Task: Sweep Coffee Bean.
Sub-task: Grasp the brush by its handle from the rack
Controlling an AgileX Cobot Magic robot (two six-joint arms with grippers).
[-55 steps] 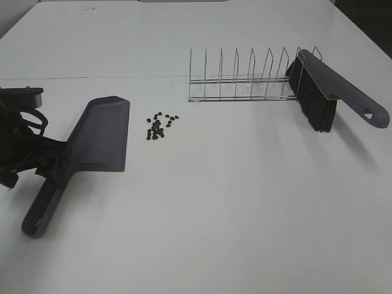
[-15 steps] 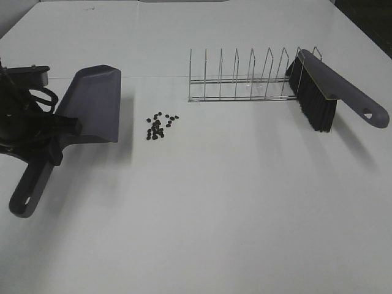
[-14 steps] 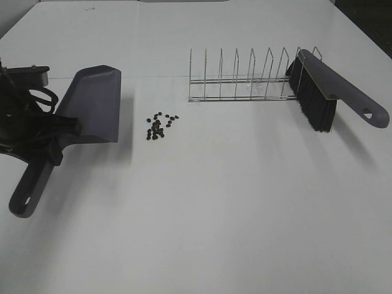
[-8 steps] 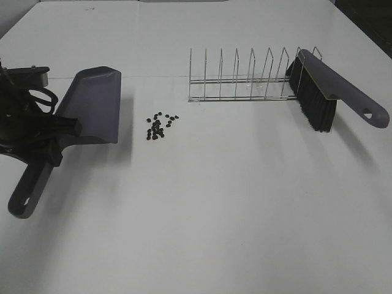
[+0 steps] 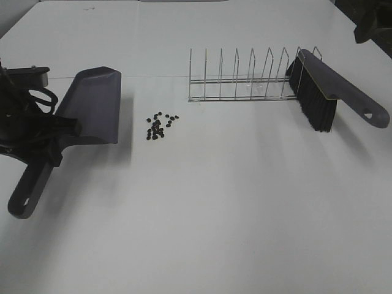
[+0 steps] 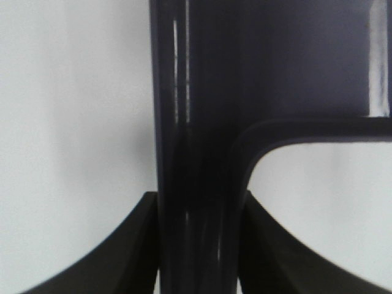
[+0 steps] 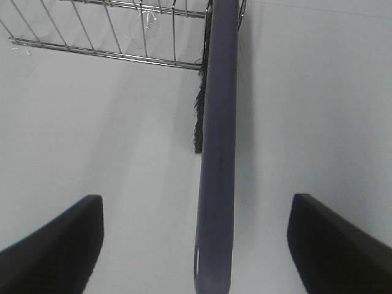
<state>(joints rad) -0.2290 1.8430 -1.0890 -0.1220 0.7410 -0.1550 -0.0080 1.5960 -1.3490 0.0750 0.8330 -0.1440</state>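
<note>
Left gripper (image 5: 54,139) sits at the left edge, clamped tight on the neck of the one dustpan (image 5: 95,107). Right gripper (image 7: 195,198) hovers spread wide over the handle of the one brush (image 5: 331,82), upper right, which leans on the single wire rack (image 5: 239,82). The coffee bean (image 5: 159,127) cluster, roughly twenty, lies left of centre, just right of the dustpan, not touching it.

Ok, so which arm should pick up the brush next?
Right. The right gripper is open and lined up over the brush handle, which runs between its fingers in the wrist view. The left gripper is shut on the dustpan, across the table from the brush.
</note>
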